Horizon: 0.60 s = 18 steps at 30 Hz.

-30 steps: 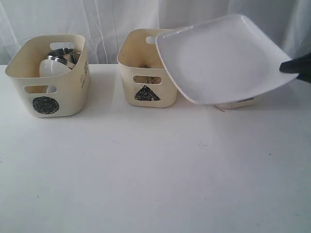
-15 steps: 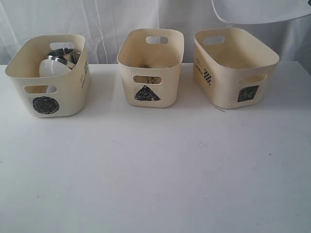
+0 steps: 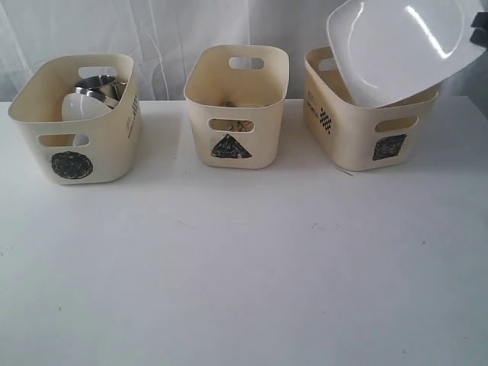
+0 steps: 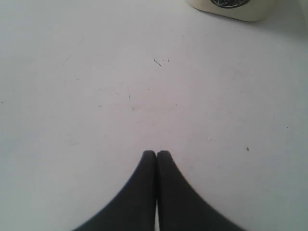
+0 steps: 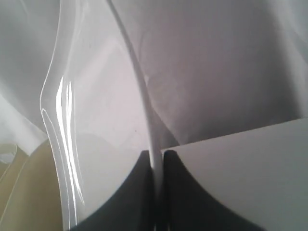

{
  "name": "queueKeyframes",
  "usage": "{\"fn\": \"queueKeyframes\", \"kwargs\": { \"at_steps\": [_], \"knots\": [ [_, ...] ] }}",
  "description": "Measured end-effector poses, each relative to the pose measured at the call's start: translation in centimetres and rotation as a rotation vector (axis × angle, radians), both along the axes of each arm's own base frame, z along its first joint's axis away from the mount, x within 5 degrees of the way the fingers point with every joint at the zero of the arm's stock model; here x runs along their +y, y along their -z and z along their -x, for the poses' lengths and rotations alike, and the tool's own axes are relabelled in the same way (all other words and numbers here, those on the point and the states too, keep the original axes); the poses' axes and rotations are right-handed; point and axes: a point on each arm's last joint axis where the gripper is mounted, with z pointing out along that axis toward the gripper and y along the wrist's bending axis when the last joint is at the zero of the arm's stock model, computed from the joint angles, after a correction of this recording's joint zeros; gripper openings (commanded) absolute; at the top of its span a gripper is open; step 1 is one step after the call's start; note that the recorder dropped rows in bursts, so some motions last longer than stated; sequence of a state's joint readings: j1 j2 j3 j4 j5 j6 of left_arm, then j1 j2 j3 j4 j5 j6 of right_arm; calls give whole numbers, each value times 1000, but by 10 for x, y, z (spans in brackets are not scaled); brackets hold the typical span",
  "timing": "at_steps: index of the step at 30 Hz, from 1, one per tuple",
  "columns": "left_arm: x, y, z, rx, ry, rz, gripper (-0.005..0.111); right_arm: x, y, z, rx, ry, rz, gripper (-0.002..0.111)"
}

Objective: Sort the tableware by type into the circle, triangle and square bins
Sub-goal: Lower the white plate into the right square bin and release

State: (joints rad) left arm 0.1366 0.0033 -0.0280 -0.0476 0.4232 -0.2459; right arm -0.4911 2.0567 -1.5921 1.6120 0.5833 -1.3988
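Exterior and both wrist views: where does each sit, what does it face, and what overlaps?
Exterior: in front of the table, facing three bins and a curtain; only the right arm's dark tip shows, beside the plate.
Left wrist: above the table, looking down past the shut left gripper; part of the circle bin shows.
Right wrist: looks along the right gripper, shut on the plate's rim; square bin also in view.
Shared: exterior and right wrist both show plate, square bin.

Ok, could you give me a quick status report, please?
Right gripper shut on plate, tilted over square bin. Left gripper shut, empty. Nothing blocking.
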Motion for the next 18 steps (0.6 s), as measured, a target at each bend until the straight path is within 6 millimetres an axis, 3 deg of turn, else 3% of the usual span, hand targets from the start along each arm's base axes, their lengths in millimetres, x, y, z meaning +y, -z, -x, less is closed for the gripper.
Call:
{"fn": "queueKeyframes", "kwargs": {
  "at_steps": [4,7,13,18],
  "knots": [
    [0,0,0,0,0,0,1,21,8,-11,11,-54,36,0],
    [0,0,0,0,0,0,1,29,8,-14,10,-64,66,8],
    [0,0,0,0,0,0,1,29,5,-15,-3,-44,58,36],
    [0,0,0,0,0,0,1,31,0,-14,-17,-53,59,38]
  ]
}}
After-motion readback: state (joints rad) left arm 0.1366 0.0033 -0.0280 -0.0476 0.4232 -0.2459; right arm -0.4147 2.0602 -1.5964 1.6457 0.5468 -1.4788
